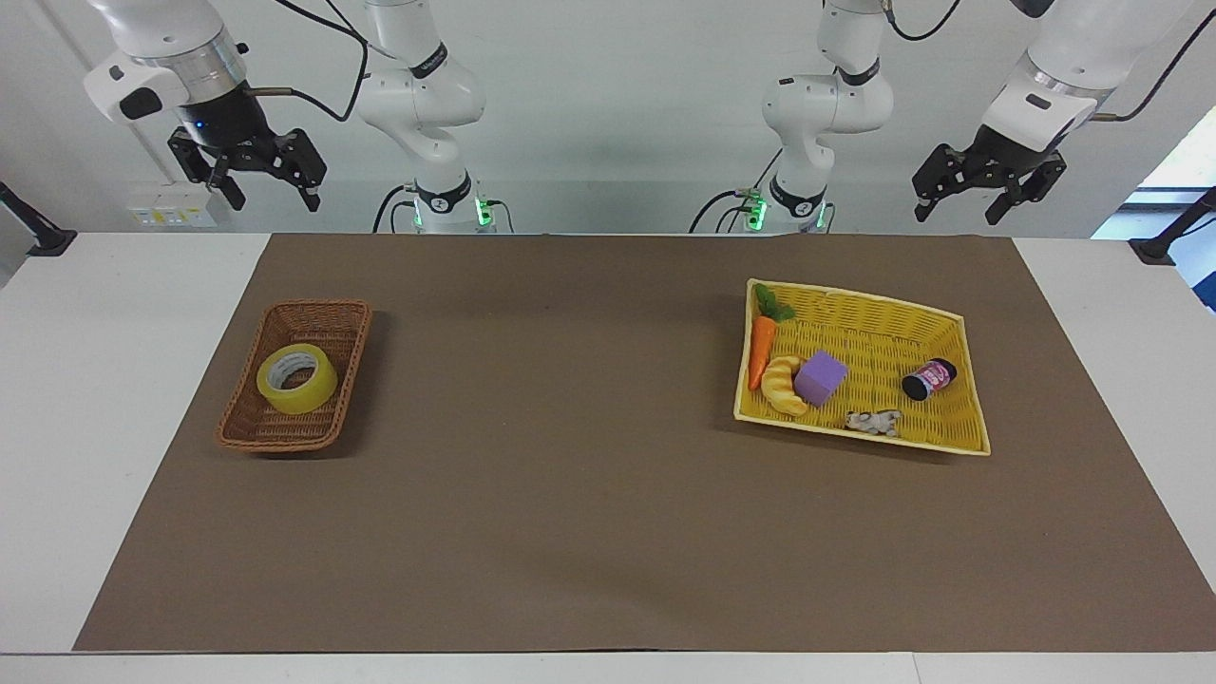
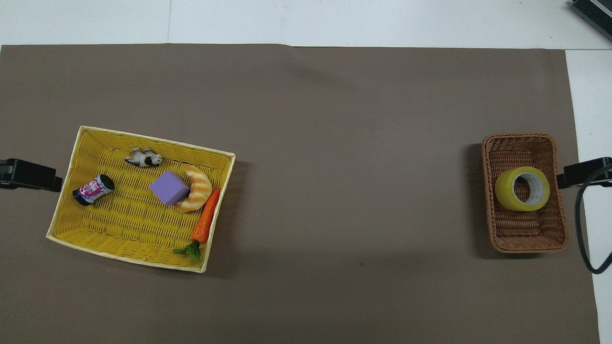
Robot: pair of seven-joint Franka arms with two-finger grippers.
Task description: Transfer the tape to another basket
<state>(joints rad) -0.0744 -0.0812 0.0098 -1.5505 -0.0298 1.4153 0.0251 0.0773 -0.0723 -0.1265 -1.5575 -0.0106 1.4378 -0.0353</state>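
Now we see tape [image 1: 296, 379] in brown basket [image 1: 328, 318], tilted, core hole facing up. Right gripper [image 1: 268, 190] and left gripper [image 1: 964, 199] raised, fingers spread, empty; overhead view crops both.

We saw white tabletop [image 1: 114, 380] carrying wide brown mat [image 1: 589, 513] across most of its surface. On mat lay brown wicker basket [image 1: 249, 426] toward right arm's end, yellow woven basket [image 1: 874, 313] toward left arm's end, well apart. We noted both baskets sat wholly on mat, yellow one skewed to its edges.
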